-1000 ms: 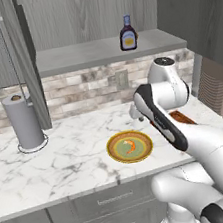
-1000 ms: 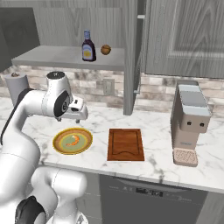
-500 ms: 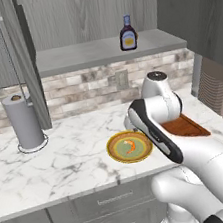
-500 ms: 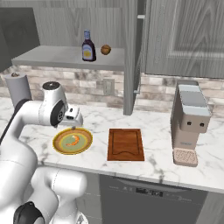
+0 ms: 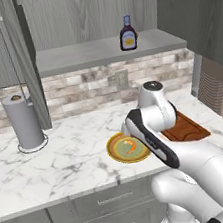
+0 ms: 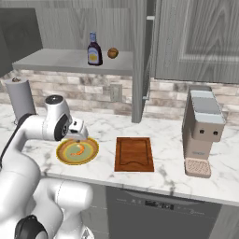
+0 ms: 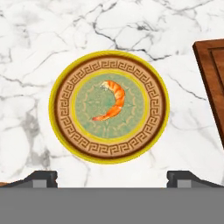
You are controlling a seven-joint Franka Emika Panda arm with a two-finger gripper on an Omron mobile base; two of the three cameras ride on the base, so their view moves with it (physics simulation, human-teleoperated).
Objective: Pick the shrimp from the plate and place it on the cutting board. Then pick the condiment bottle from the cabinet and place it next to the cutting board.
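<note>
The small curled orange shrimp (image 7: 113, 101) lies on the pale green centre of the plate (image 7: 65, 87). My gripper (image 7: 111, 179) hangs open straight above it, its dark fingertips (image 7: 41, 178) spread wide at the plate's near side, holding nothing. From the base, the shrimp (image 6: 80, 149) and plate (image 6: 63, 157) sit just below my hand (image 6: 77, 133). To the plate's right lies the reddish-brown cutting board (image 6: 134, 154), bare. On the grey cabinet shelf (image 6: 60, 60) stands the condiment bottle (image 6: 94, 49), also seen upright from the left side (image 5: 128, 32).
A brown rounded lump (image 6: 112, 53) sits beside the bottle on the shelf. A paper towel roll (image 5: 23, 121) stands at the counter's left. A coffee machine (image 6: 203, 130) stands right of the board. The open cabinet door (image 6: 140, 60) hangs edge-on above the counter.
My hand has come down, so it now hovers lower over the plate. Shrimp, plate, board and bottle have not moved.
</note>
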